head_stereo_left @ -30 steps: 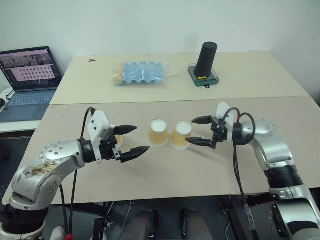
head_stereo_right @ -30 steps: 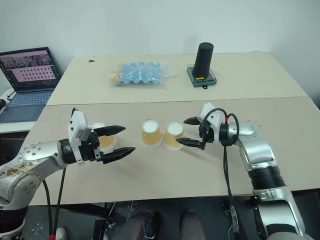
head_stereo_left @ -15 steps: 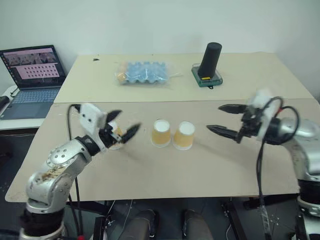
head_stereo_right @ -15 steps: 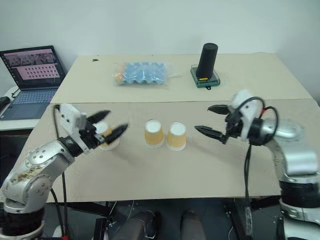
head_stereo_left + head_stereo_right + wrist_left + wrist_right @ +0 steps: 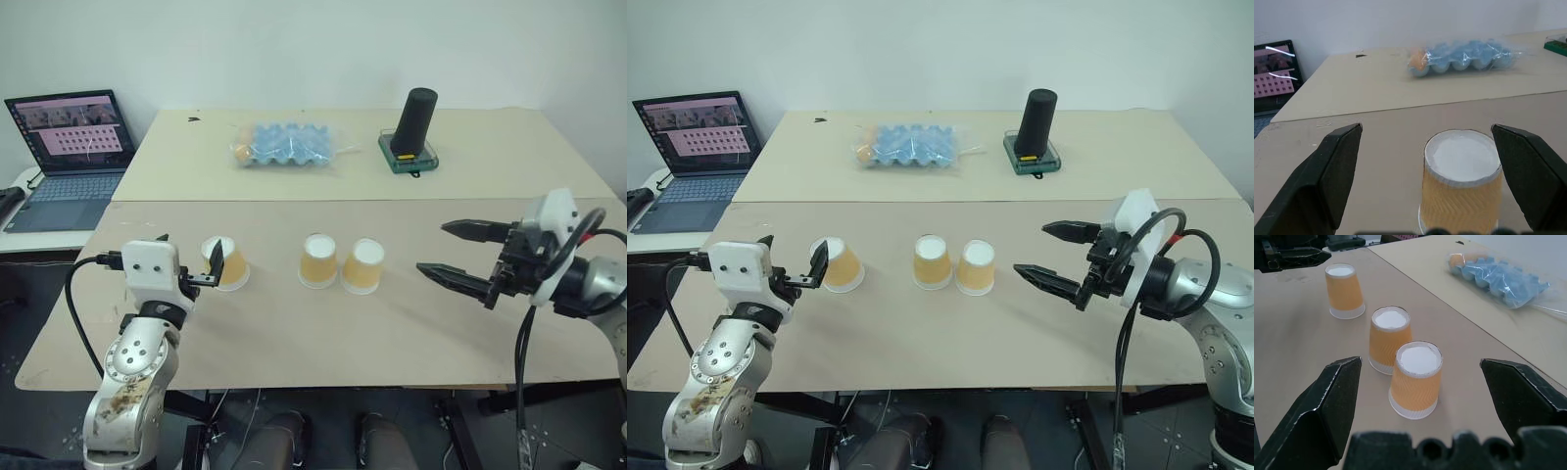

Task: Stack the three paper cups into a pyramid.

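Paper cups (image 5: 319, 260) sit unstacked; left claw (image 5: 1425, 171) and right claw (image 5: 460, 257) gape.

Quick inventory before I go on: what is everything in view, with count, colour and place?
paper cups: three, orange-tan with white bases, upside down on the near table; two side by side at the middle, one apart toward the left.
egg tray: one, blue, in clear plastic, far table.
black cylinder: one, upright on a green tray, far table.
laptop: one, screen on, far left.
left gripper: black jaws open, left of the lone cup.
right gripper: black jaws open, right of the cup pair.
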{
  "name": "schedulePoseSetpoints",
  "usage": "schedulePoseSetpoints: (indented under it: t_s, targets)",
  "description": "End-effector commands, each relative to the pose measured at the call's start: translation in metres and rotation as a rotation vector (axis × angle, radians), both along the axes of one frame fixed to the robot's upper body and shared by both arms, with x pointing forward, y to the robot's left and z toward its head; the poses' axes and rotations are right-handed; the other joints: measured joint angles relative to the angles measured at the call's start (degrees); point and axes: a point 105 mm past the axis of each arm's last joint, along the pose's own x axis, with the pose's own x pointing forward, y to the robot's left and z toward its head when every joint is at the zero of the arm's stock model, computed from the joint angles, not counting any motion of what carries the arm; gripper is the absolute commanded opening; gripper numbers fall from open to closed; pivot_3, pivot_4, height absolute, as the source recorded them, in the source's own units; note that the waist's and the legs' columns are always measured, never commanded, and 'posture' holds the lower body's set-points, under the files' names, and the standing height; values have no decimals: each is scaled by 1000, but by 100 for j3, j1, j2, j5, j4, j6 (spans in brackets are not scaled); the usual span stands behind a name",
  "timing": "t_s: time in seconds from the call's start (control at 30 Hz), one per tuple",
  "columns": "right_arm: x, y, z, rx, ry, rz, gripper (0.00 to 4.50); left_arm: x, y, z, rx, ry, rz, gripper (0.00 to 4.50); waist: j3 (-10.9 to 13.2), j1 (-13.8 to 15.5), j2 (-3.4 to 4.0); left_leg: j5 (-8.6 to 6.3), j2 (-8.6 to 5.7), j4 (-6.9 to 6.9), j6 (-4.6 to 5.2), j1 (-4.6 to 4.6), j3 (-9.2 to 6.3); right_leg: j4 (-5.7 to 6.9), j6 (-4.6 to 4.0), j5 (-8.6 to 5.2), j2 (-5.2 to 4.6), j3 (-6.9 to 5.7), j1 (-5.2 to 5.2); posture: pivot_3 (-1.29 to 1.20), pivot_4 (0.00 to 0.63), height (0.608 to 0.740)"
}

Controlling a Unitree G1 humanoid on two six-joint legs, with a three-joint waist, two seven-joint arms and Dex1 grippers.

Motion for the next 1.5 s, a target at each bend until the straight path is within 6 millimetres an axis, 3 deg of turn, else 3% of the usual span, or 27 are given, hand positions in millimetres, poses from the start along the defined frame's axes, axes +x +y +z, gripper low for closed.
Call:
schedulePoseSetpoints:
  t_s: [0.03,0.1,0.33,0.73,1.07,1.23,1.33,1.47,1.5]
  targets:
    - [0,0,16,-5,-74,12,4492,7,-9,-4,-10,0,-87,4500,0,-1,0,-1,-1,0,1,-2,0,-1,-9,5,6,0,-2,0,150,740]
    - [-1,-1,16,-7,-76,9,4492,10,-15,-14,-31,35,-125,4500,-1,5,-3,-3,-1,1,5,-5,0,-3,-9,6,7,-1,-3,0,150,740]
    - [-7,-5,14,-7,-46,29,4492,13,-29,-15,-33,38,-195,4500,-1,3,-4,-5,-2,1,7,-7,0,-2,-8,5,0,-2,-4,0,150,740]
    - [-11,-3,1,-50,56,197,4492,24,-25,-11,-25,27,-198,4500,0,-19,-5,-5,-2,2,8,-6,0,-4,-7,5,-3,-2,-3,0,150,740]
    - [-3,-3,-3,-47,60,209,4492,40,-11,-9,-8,20,-156,4500,0,-4,-6,-6,-2,2,9,-12,-1,-3,-8,5,-1,-4,-10,0,150,740]
    - [-2,-3,-4,-52,57,203,4492,44,-14,-7,-13,6,-178,4500,0,-2,-6,-6,-2,2,9,-12,-1,-3,-8,5,-1,-4,-10,0,150,740]
    - [-2,-1,-5,-60,56,199,4500,44,-16,-6,-16,3,-186,3816,0,-2,-6,-6,-2,2,9,-13,-1,-3,-8,5,-2,-3,-11,0,150,740]
    - [-2,0,-5,-58,53,193,4500,46,-19,-8,-18,17,-202,2439,0,-2,-6,-6,-2,2,9,-13,-1,-2,-8,5,-2,-3,-11,0,150,740]
    - [-2,0,-4,-57,50,189,4500,46,-20,-7,-19,16,-206,2411,0,-2,-6,-6,-2,2,9,-13,0,-2,-8,5,-2,-3,-11,0,150,740]
